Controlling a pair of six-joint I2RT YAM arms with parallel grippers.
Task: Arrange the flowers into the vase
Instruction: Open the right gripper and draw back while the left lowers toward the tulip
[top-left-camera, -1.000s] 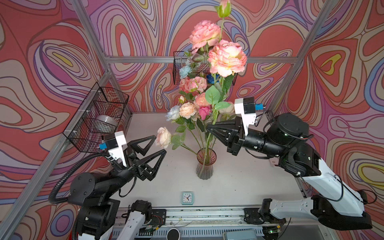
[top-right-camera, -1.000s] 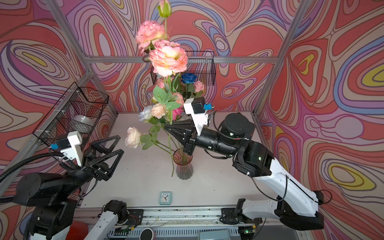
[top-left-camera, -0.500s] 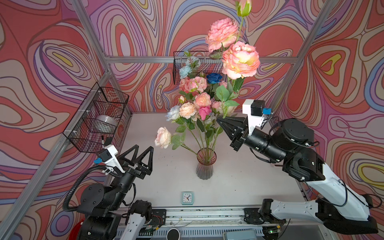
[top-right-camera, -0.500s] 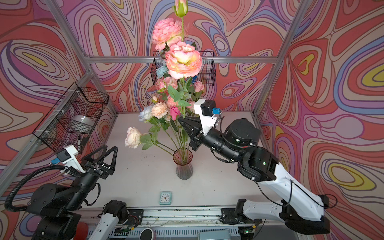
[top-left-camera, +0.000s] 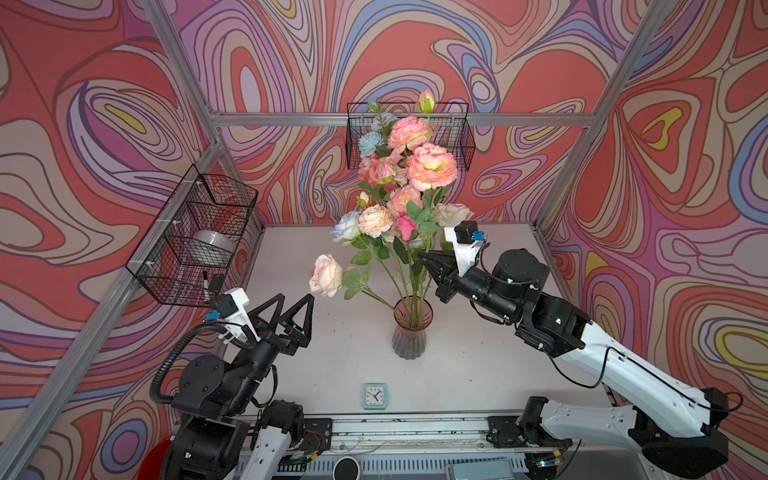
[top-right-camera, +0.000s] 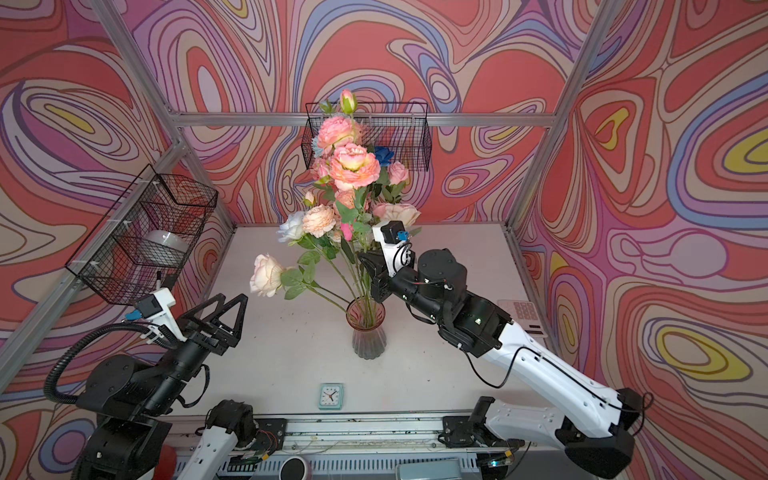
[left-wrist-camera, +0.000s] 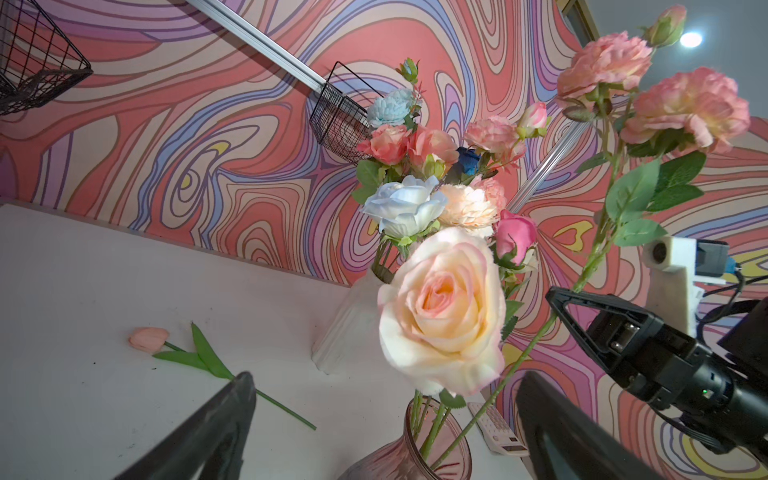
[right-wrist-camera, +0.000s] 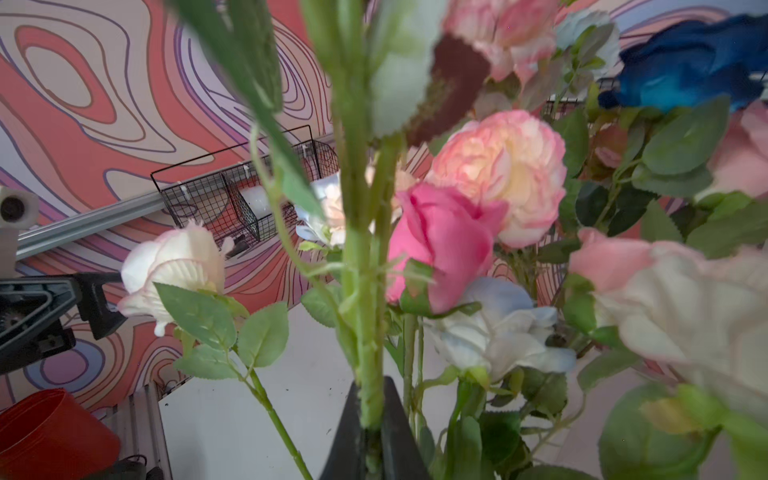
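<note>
The right gripper stays clamped on a green stem, and that stem has dropped in the last second: its foot now sits in the vase just below the gripper, among the other flowers, its big pink blooms well above. It looks ready for release. Farther off, the left gripper gapes empty, back beside the pale rose

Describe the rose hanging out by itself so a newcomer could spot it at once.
Find the ribbed glass vase at mid-table. One stem leans low out of it toward the open left gripper. Its cream rose with pink-edged petals is the lowest bloom, alone outside the upright bunch.
</note>
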